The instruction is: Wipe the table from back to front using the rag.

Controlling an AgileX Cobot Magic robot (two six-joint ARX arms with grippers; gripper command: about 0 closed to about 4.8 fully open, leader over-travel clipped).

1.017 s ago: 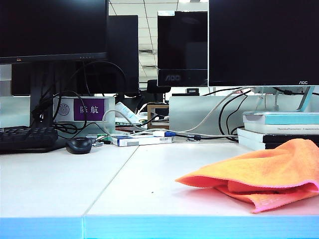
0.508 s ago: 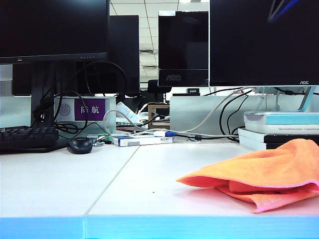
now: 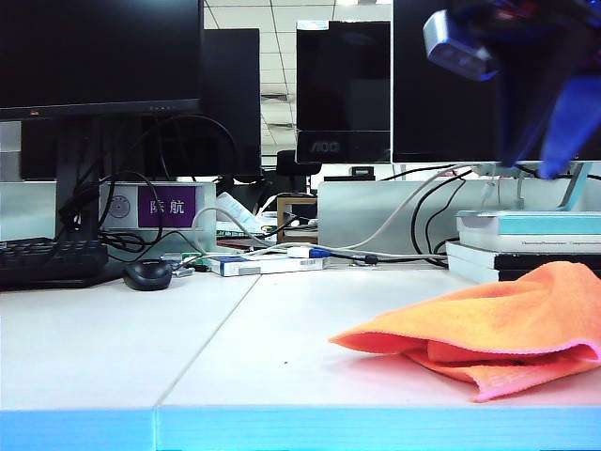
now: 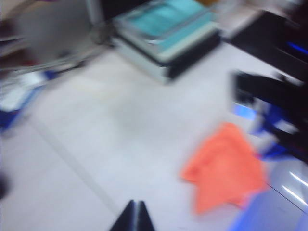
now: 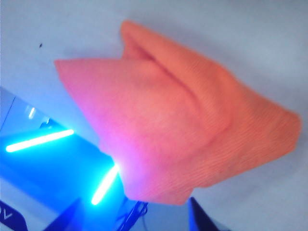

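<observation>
The orange rag [image 3: 498, 324] lies crumpled on the white table [image 3: 235, 348], at the front right near the light blue edge. My right gripper [image 3: 535, 155] hangs blurred high above it with its blue fingers spread. In the right wrist view the rag [image 5: 183, 125] fills the middle, and the right gripper [image 5: 134, 219] is open and empty over it. My left gripper [image 4: 135, 214] is shut with its tips pressed together, above bare table [image 4: 106, 125] and well to the side of the rag [image 4: 224, 173]. The left gripper does not show in the exterior view.
A stack of books [image 3: 526, 246] stands just behind the rag. Monitors [image 3: 94, 56], a keyboard [image 3: 47, 261], a mouse [image 3: 148, 274] and tangled cables [image 3: 282, 254] line the back of the table. The right arm [image 4: 276, 103] shows dark and blurred above the rag.
The right arm has come into the exterior view at the top right, above the rag. The rag lies where it was.
</observation>
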